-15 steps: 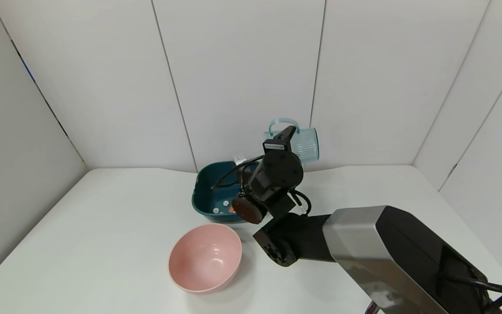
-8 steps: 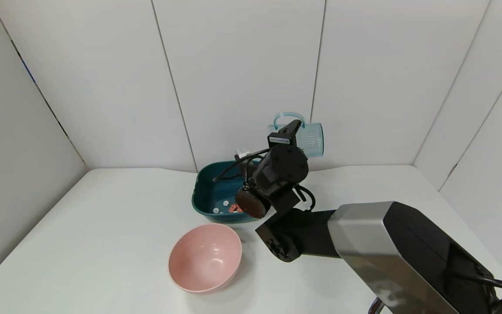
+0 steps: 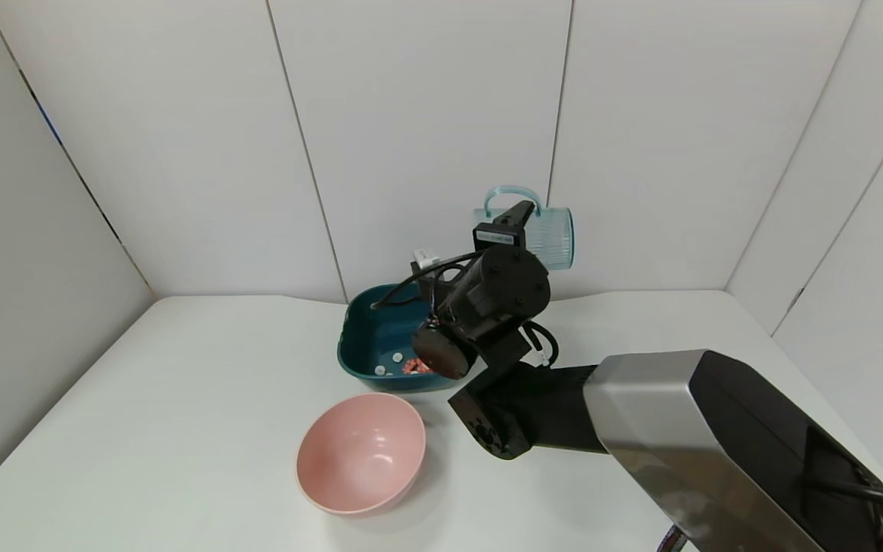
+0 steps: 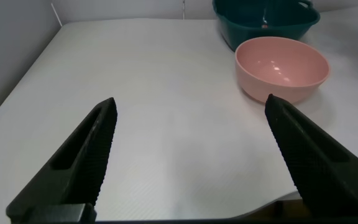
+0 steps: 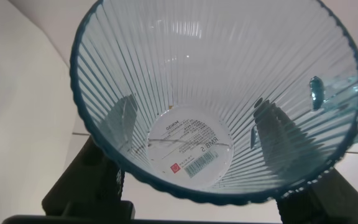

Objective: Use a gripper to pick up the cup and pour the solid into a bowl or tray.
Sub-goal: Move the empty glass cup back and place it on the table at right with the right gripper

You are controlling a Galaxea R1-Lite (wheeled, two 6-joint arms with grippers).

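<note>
My right gripper [image 3: 520, 222] is shut on the cup [image 3: 547, 234], a light-blue ribbed mug held on its side in the air above the far right corner of the teal basin [image 3: 356, 349]. In the right wrist view the cup [image 5: 216, 74] looks empty, with only a label on its bottom, and the gripper [image 5: 197, 134] has its fingers [image 5: 277, 127] on either side of it. The solid [image 3: 409, 366], small orange-red and white pieces, lies on the basin floor. My left gripper [image 4: 191, 143] is open and empty over bare table.
A round pink bowl [image 3: 361, 452] stands empty in front of the basin; it also shows in the left wrist view [image 4: 283, 65] with the basin [image 4: 266, 22] behind it. White walls close the table at the back and sides.
My right gripper has lifted the cup a little higher and to the right. More of the pieces in the basin show from behind the wrist.
</note>
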